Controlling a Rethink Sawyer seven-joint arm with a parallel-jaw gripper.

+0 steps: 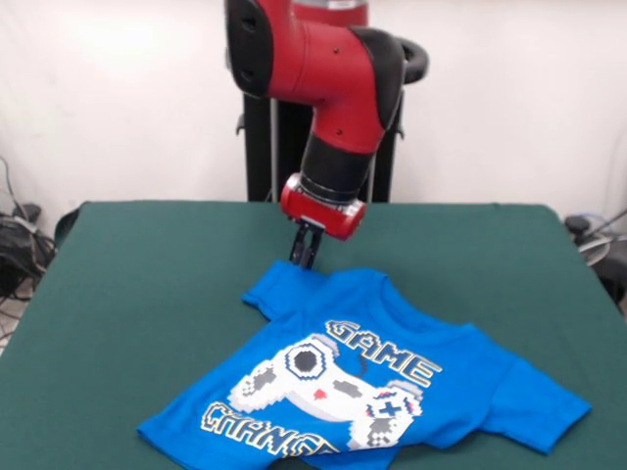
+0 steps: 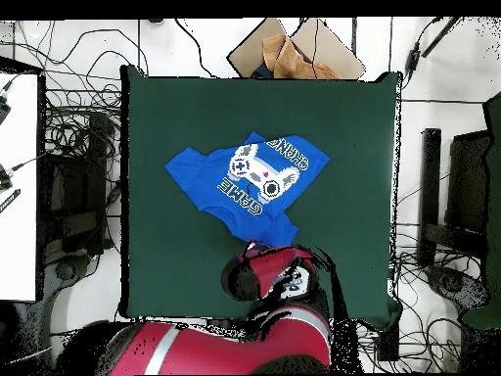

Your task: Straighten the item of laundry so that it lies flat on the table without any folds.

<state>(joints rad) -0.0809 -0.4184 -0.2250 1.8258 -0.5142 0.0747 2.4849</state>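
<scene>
Pincer (image 1: 304, 257), fingers drawn nearly together and seemingly nipping the sleeve edge of the blue T-shirt (image 1: 372, 392) lying rumpled at the frame's lower centre on the green table (image 1: 147, 284), may slip off such thin cloth, leaving folds.

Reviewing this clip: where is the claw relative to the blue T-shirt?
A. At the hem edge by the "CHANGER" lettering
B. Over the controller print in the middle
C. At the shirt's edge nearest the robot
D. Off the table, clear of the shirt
C: in the front view the claw meets the T-shirt at its far sleeve edge, away from the print.
</scene>
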